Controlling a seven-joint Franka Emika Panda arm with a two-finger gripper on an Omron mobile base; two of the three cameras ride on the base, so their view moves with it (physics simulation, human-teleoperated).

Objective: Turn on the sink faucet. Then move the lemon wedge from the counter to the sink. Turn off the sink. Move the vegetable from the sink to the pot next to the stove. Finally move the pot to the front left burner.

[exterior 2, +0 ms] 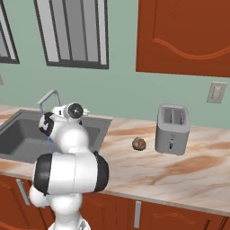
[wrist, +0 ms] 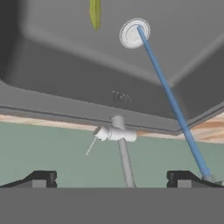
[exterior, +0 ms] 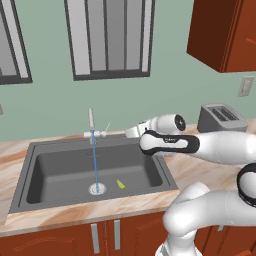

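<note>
One sink, one faucet, one lemon wedge (in basin), one toaster, one brown lump.

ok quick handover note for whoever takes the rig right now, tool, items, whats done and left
Tool: open, empty, near the sink faucet.
Water stream is running onto the drain.
Lemon wedge lies in the sink, right of the drain.
Done: faucet on, wedge in sink.
Left: shut off faucet, move wedge to pot, pot to front left burner.
</note>
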